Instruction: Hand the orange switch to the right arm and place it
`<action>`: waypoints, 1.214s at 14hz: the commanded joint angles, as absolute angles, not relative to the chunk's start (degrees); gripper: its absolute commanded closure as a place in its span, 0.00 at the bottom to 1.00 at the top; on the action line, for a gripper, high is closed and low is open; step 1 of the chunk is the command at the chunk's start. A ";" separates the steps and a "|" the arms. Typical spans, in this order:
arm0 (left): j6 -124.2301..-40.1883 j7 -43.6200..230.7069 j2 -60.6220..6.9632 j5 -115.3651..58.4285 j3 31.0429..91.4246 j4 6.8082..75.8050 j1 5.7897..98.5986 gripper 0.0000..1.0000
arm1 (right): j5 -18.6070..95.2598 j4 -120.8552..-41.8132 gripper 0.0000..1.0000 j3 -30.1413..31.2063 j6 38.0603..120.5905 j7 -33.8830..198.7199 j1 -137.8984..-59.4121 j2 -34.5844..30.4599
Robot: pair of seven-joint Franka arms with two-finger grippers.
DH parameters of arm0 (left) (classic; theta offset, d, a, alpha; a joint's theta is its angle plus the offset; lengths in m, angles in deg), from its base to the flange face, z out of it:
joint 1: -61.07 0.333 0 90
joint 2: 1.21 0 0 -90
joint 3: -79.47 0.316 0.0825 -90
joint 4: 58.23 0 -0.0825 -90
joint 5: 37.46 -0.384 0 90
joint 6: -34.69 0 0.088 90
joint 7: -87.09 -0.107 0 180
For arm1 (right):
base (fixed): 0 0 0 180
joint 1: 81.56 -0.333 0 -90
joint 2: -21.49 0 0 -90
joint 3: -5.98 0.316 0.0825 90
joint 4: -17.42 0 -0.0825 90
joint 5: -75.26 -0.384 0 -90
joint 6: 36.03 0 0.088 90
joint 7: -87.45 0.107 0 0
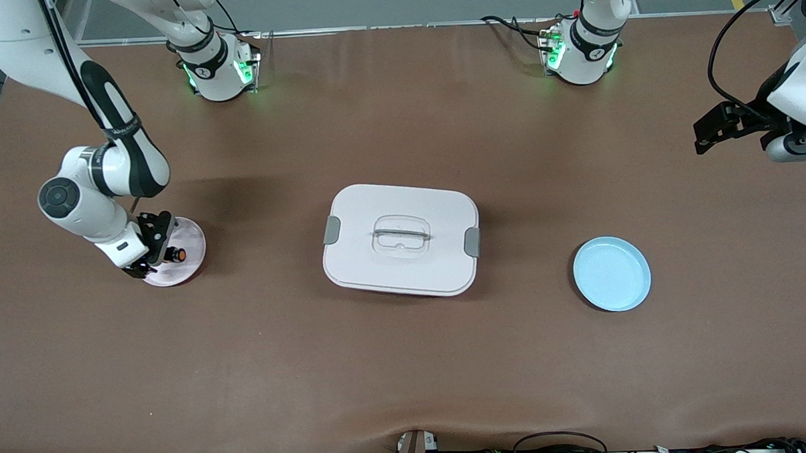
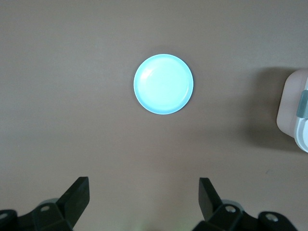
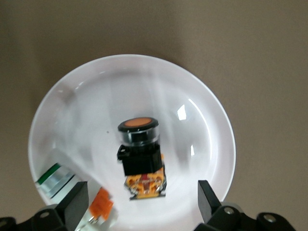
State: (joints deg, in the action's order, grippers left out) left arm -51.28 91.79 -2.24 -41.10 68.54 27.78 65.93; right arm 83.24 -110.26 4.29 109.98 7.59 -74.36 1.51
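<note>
Right end effector (image 3: 139, 202) open over orange switch (image 3: 139, 151) — on pink plate (image 3: 202, 120), left end effector (image 2: 144, 202) open

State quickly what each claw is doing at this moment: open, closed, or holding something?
Left claw: open, empty, high over the table near the blue plate.
Right claw: open over the pink plate; the orange switch lies released on it.

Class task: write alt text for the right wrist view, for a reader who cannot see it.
An orange switch lies on a pale plate on a brown table, between the open fingers of the right pincer. Other small parts lie beside it on the plate.
</note>
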 commanded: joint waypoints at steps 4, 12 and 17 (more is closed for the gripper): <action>-50.21 91.14 -0.24 -40.18 68.75 29.13 65.81 0.00 | 83.70 -110.10 0.00 5.19 99.24 30.81 -74.17 9.00; -49.51 91.57 0.29 -40.18 68.75 28.96 65.81 0.00 | 79.31 -110.11 0.00 5.28 98.00 66.16 -75.23 12.96; -48.90 91.84 0.46 -40.18 68.75 28.87 65.81 0.00 | 76.23 -107.57 0.00 5.37 95.74 77.77 -75.93 14.11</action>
State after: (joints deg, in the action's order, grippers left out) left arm -49.48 91.80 -1.25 -41.10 68.52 27.78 65.84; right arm 77.45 -108.73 5.36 98.36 74.02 -75.47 12.78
